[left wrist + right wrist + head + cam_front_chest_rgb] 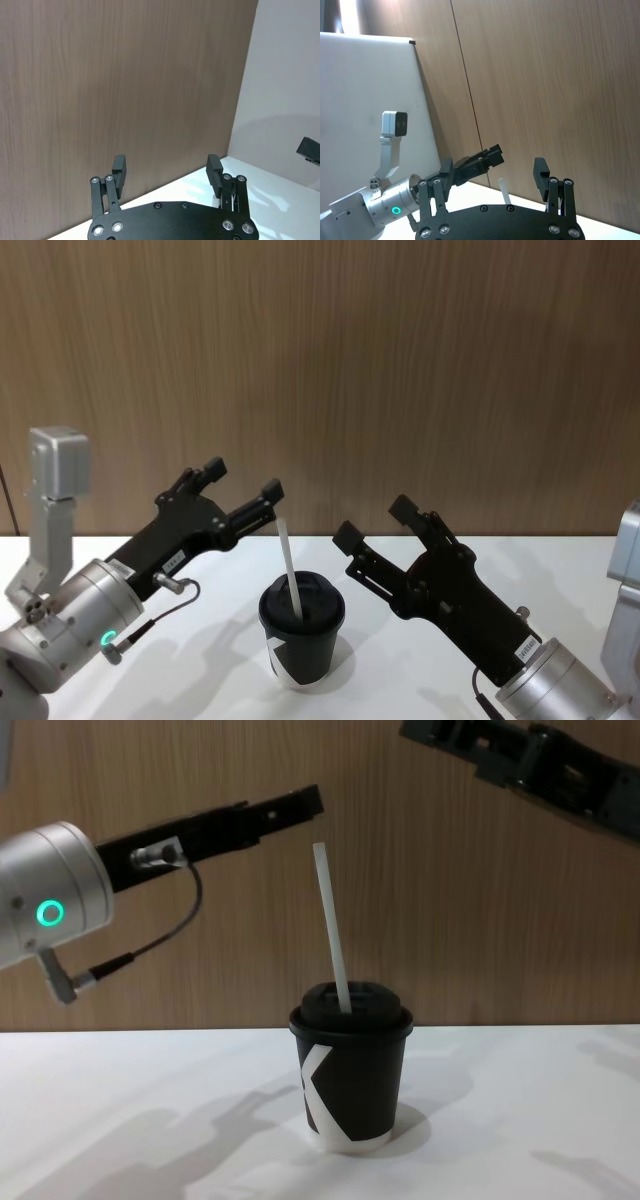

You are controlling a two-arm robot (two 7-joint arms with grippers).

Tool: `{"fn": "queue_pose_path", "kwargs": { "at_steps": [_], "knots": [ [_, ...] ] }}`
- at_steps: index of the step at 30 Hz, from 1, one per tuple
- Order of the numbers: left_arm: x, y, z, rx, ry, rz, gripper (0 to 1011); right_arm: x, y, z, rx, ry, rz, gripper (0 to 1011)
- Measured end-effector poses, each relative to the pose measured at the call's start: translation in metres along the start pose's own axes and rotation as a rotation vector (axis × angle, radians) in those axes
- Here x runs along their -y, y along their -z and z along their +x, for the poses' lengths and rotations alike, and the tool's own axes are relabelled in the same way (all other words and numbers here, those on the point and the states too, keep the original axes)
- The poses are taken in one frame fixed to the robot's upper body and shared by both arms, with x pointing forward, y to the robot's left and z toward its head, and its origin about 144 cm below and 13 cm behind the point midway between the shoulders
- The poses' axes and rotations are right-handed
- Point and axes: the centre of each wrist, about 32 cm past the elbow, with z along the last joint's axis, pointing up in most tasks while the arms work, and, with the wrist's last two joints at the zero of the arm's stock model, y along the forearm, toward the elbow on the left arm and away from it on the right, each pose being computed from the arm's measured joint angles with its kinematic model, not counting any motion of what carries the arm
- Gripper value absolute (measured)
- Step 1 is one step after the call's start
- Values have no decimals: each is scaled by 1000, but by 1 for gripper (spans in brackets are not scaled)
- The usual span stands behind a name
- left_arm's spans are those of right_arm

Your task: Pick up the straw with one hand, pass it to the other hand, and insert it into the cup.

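Note:
The black cup with a domed lid and a white K-like mark stands upright on the white table. The white straw sticks out of the lid, leaning slightly to the left, and neither gripper touches it. My left gripper, on the silver wrist with the green ring, hangs open just up and left of the straw's top. To the right of the cup my right gripper is raised, open and holding nothing.
A brown wood-grain wall runs close behind the table. White tabletop surrounds the cup on both sides. A grey camera bracket rises from my left wrist.

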Motion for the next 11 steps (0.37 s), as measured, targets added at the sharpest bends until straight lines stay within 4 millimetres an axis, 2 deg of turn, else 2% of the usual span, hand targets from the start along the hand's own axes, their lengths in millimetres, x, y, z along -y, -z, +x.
{"fn": "queue_pose_path", "kwargs": {
  "at_steps": [11],
  "knots": [
    [-16,-6,0,-11,-7,-23,1004,0,0,0,0,0,0,1001]
  ]
}}
